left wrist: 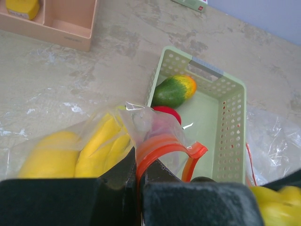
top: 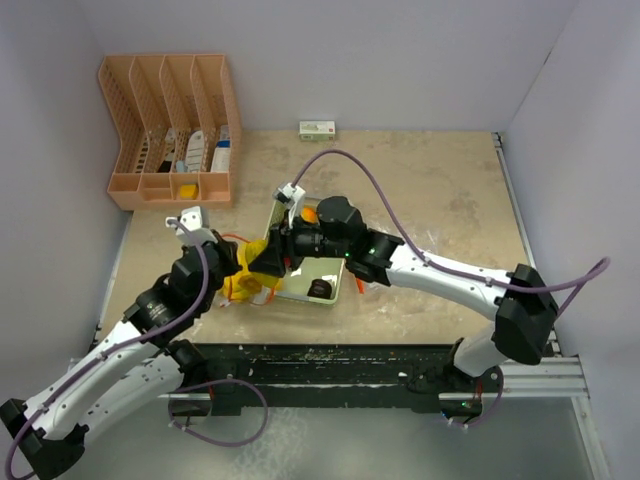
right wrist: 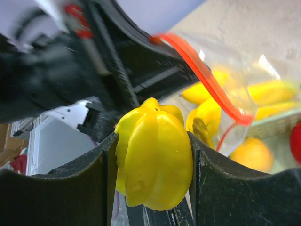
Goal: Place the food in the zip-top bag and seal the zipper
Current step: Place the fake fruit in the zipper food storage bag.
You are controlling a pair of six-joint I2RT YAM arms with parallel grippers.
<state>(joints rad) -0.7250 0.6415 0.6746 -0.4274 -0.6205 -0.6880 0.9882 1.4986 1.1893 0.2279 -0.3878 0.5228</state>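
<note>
**Top external view.** The left gripper (top: 232,272) is clenched on the mouth of the zip-top bag (top: 248,288). The bag lies on the table (top: 430,190) just left of the pale green tray (top: 338,290). The right gripper (top: 268,258) carries the starfruit (top: 254,247) to that mouth. A dark purple fruit (top: 320,289) waits in the tray.

**Left wrist view.** The jaws are pinched tight on the zipper (left wrist: 160,148), which buckles into an arch. The bananas (left wrist: 101,146) and yellow mango (left wrist: 47,157) already lie inside the film. The green-red mango (left wrist: 174,90) sits in the tray. The red apple (left wrist: 168,113) shows through the plastic and appears to be in the tray too.

**Right wrist view.** The fingers (right wrist: 89,188) clamp the starfruit across its flanks, with the zipper running diagonally just beyond it.

**Doing the step well.** The fruit should probably go in below the strip and well past it before the fingers part. The pinched lip is best held raised so the mouth gapes. The starfruit's ridges could snag the film or drag the strip inward, so a slow, straight entry seems wise.
</note>
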